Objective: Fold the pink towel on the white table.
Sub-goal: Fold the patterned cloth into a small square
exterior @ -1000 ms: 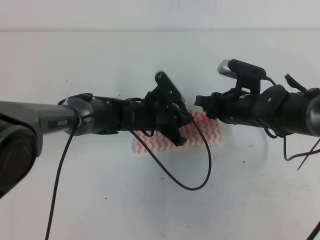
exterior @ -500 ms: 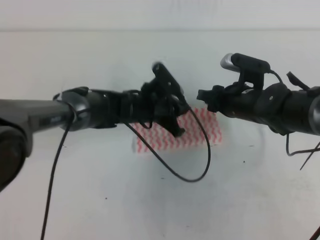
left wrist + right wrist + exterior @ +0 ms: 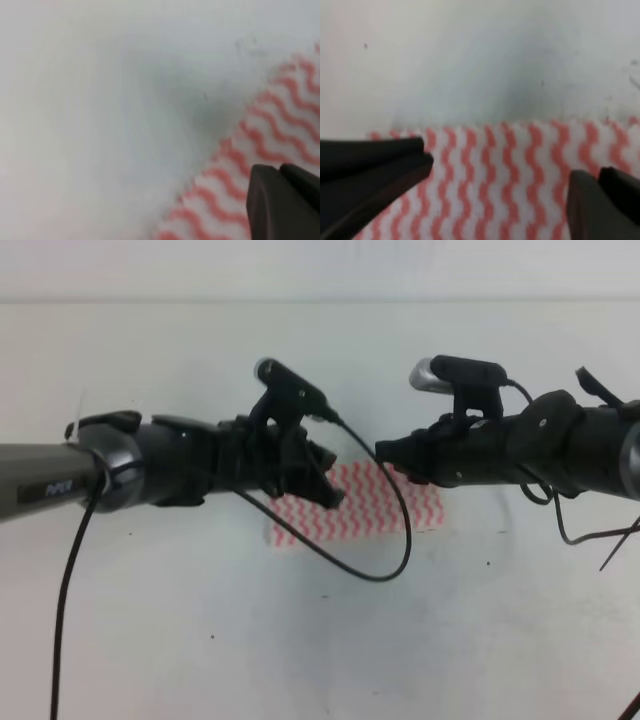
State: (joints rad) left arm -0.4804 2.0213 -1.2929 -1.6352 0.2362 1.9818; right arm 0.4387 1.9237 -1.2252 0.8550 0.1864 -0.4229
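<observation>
pink towel (image 3: 365, 505) lies flat on the white bench (image 3: 200, 640); right hand (image 3: 495, 185) gapes wide above it, left hand (image 3: 325, 490) state unclear.

A pale wall (image 3: 320, 270) runs behind the far edge.

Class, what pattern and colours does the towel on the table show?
The pink towel has wavy pink-red zigzag stripes on white, clearest in the right wrist view.
</observation>
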